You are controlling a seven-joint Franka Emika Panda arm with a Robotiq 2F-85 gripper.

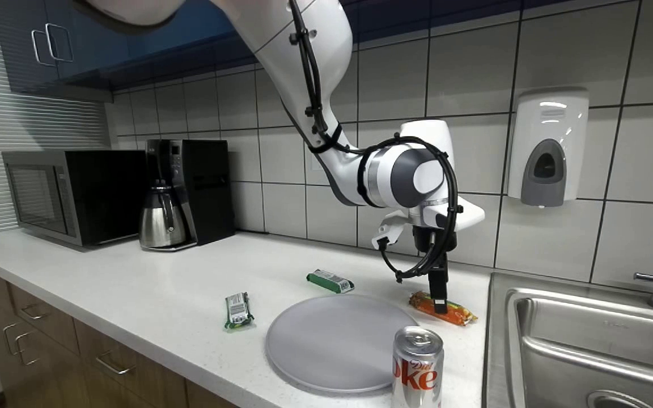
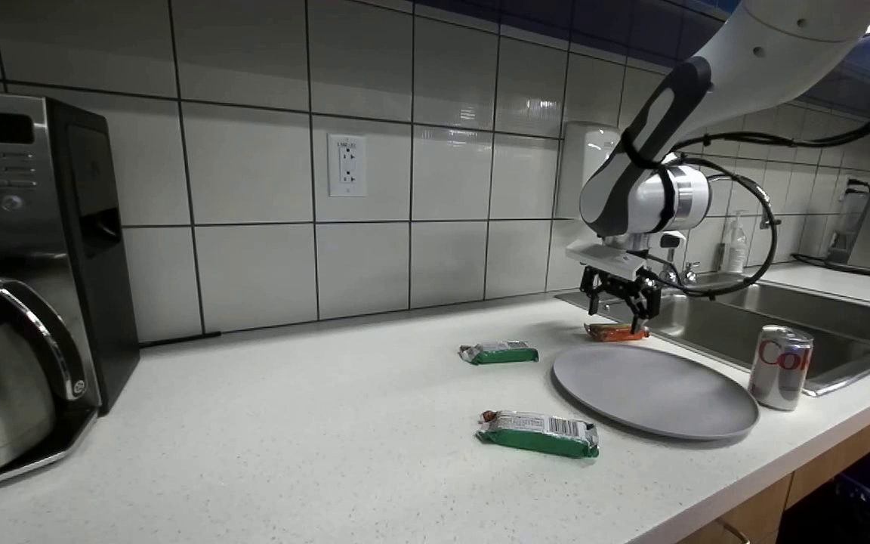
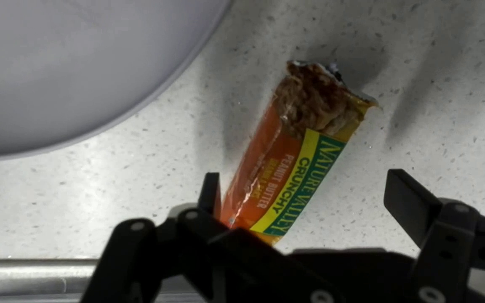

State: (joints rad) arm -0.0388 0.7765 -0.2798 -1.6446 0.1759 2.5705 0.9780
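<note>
My gripper points down over the counter and is open; it shows in an exterior view [image 2: 616, 317] and in the wrist view [image 3: 303, 189]. An orange Nature Valley bar [image 3: 276, 168] lies flat on the counter below it, also in both exterior views [image 1: 457, 315] [image 2: 615, 332]. In the wrist view the bar's near end lies by the left finger, which partly covers it; the right finger is apart from it. I cannot tell whether the left finger touches it. A round grey plate [image 1: 338, 345] lies beside the bar. Two green-wrapped bars [image 1: 330, 281] [image 1: 238, 311] lie beyond the plate.
A silver Diet Coke can [image 2: 781, 370] stands by the plate. A steel sink [image 1: 499, 340] borders the bar's side of the counter. A coffee maker [image 1: 207, 192] and a microwave [image 1: 105, 195] stand at the far end. A soap dispenser [image 1: 550, 141] hangs on the tiled wall.
</note>
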